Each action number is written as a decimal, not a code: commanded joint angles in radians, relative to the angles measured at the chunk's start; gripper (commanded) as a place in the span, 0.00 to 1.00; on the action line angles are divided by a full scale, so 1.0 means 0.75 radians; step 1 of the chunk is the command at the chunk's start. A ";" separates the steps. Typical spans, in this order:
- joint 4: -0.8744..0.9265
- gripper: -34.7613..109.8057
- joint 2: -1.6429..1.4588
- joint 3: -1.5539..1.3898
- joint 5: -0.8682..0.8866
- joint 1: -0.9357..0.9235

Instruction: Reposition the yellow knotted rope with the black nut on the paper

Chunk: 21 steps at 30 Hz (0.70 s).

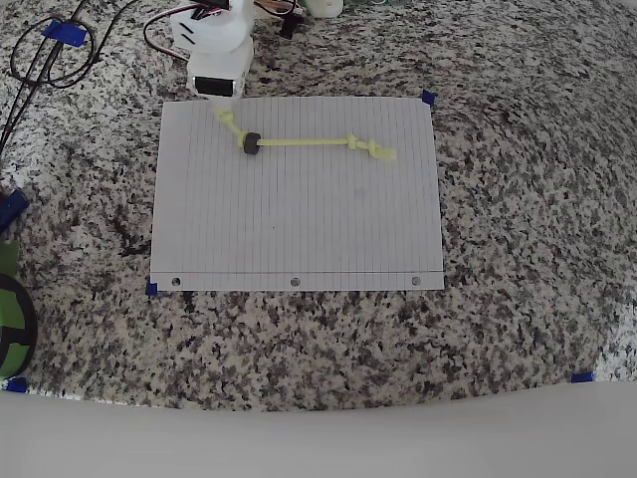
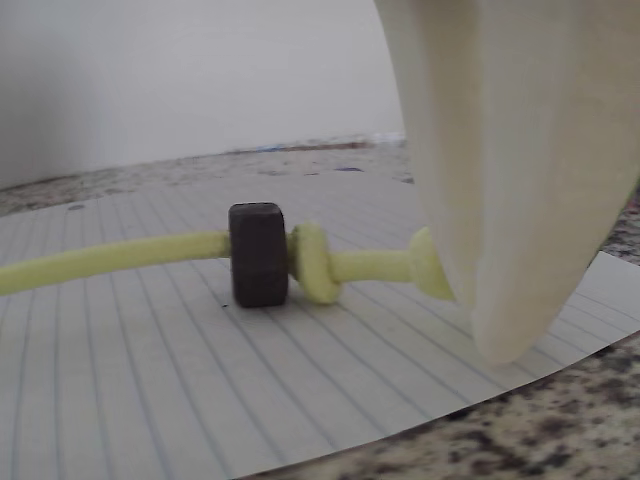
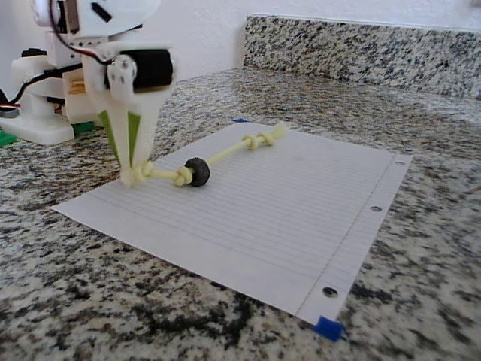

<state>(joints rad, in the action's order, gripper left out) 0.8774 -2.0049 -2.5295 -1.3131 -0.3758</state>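
The yellow knotted rope (image 1: 299,142) lies across the far part of the white lined paper (image 1: 299,219), with the black nut (image 1: 251,144) threaded near its left end. My gripper (image 1: 221,110) stands at the paper's top-left corner, over that end. In the fixed view the gripper (image 3: 133,174) points down, its fingers closed on the tip of the rope (image 3: 225,154), just left of the nut (image 3: 198,171). The wrist view shows the nut (image 2: 258,254) beside a knot, and the rope (image 2: 110,255) running behind a cream finger (image 2: 520,200).
Granite counter surrounds the paper (image 3: 263,203). Black cables (image 1: 45,55) loop at the overhead view's top left. A green object (image 1: 10,319) sits at the left edge. The arm's white base (image 3: 45,105) and a granite backsplash (image 3: 361,45) stand behind.
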 commanded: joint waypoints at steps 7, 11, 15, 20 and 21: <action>-0.192 0.24 0.018 0.049 -0.012 -0.051; -0.260 0.24 0.010 0.047 -0.035 -0.039; -0.315 0.24 0.004 0.047 -0.041 -0.027; -0.303 0.24 -0.022 0.041 -0.053 -0.006; -0.272 0.24 -0.047 0.039 -0.053 -0.006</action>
<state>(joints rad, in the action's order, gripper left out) 0.6489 -1.9880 -2.5295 -1.3453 -0.3912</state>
